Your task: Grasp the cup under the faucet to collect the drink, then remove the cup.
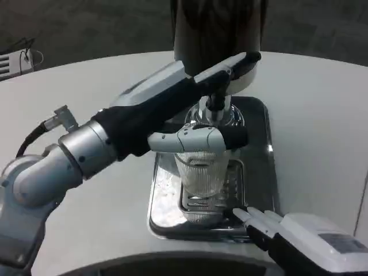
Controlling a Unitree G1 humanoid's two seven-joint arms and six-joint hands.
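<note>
Nearest the camera, the right hand enters from the lower right corner, its white and black fingers stretched toward the base of the cup and held well above it, not touching it; they hold nothing. That cup, clear and ribbed, stands upright on the slotted grate of a shiny steel drip tray, directly beneath the chrome faucet of a dark drink dispenser. From the left, the left hand reaches across, its fingers spread open near the faucet, above the cup. Beneath the tray lies a white round tabletop, and beyond its far edge shows dark grey carpeted floor.
</note>
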